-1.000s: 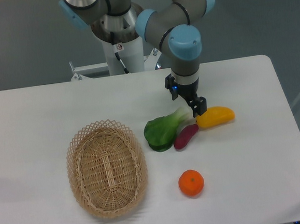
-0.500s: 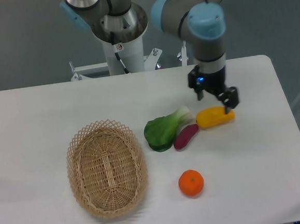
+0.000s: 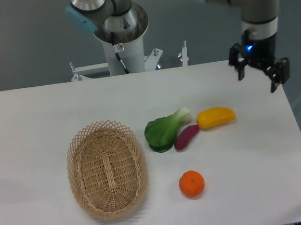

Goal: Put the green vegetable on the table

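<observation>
Two fingers of the end effector (image 3: 259, 76) spreading released, gripping nothing, well apart from the vegetable (image 3: 164, 130) lying on the bench (image 3: 46, 107). Probably handling light and slippery; gripping the stalk seeming safest.

The pincer (image 3: 257, 77) has risen and swung right, away from the vegetables.

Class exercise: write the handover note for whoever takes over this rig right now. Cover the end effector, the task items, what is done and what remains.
End effector: open, empty, raised near the table's far right edge.
Green vegetable: lying on the white table, right of the empty wicker basket, touching the purple eggplant piece.
Done: the vegetable is on the table.
Left: seemingly nothing; just park the arm.
</observation>
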